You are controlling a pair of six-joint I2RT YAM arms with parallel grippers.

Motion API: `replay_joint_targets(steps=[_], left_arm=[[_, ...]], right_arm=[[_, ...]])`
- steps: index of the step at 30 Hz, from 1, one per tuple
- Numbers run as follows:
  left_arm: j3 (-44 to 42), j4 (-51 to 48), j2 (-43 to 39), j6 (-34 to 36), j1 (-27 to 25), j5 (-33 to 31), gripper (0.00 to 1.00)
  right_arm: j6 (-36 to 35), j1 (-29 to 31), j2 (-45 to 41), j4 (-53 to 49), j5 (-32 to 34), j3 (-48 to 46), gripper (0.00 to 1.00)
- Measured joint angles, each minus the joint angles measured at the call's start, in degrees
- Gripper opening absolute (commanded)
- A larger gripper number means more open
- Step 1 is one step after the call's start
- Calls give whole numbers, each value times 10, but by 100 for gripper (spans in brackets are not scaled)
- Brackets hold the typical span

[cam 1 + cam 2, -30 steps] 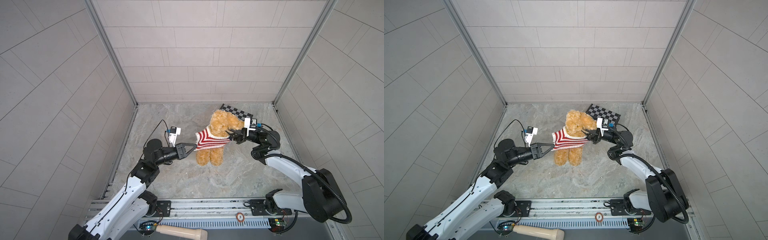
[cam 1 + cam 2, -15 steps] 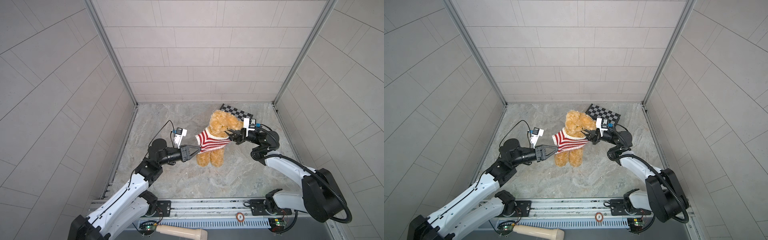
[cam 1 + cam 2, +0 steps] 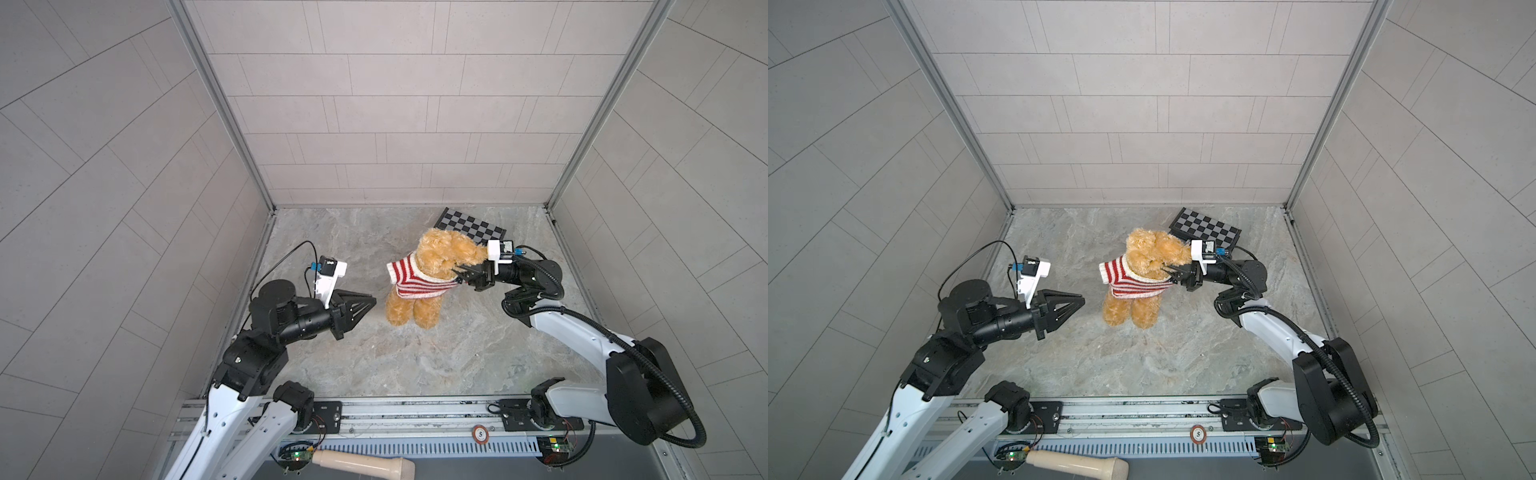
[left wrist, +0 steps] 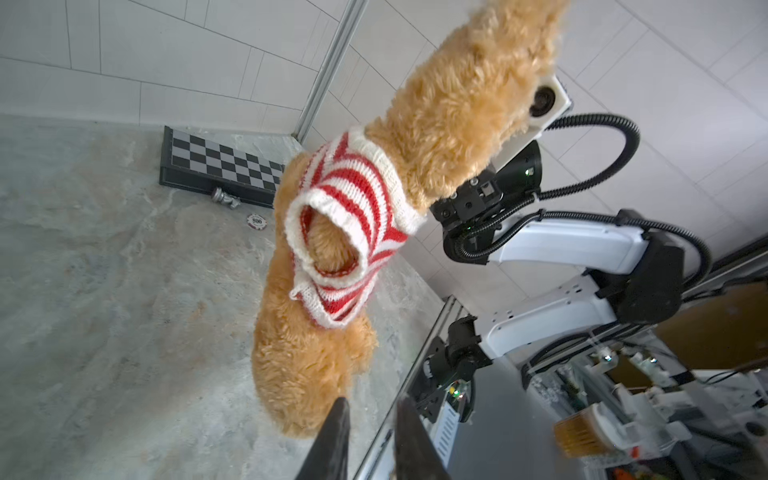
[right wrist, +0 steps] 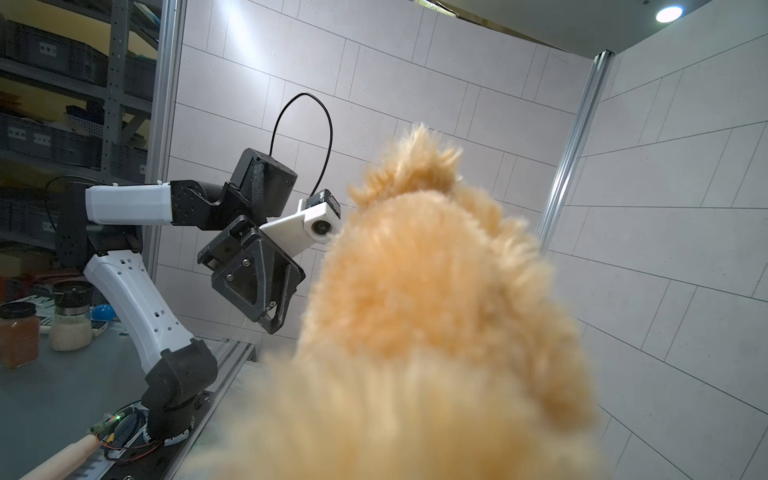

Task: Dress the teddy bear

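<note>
The teddy bear hangs upright over the middle of the grey marbled surface, a little toward the back, with its feet clear of the surface. A red-and-white striped sweater covers its chest. One sleeve sticks out sideways toward the left arm (tan fur shows inside the sleeve's mouth in the left wrist view). The right fingers are pinched tight on the sweater's edge under the bear's chin; whether they catch fur too cannot be told. The left fingers hang near the bear's legs without touching it, parted by a narrow gap and holding nothing. Behind the bear lies a chessboard, with a chess piece and a poker chip beside it.
</note>
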Motion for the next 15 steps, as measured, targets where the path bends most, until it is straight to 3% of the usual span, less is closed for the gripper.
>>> replay_joint_targets(steps=[15], left_arm=[[41,51,124,11,3,41,9]], right_arm=[[27,23,-5,5,-29,19,0]])
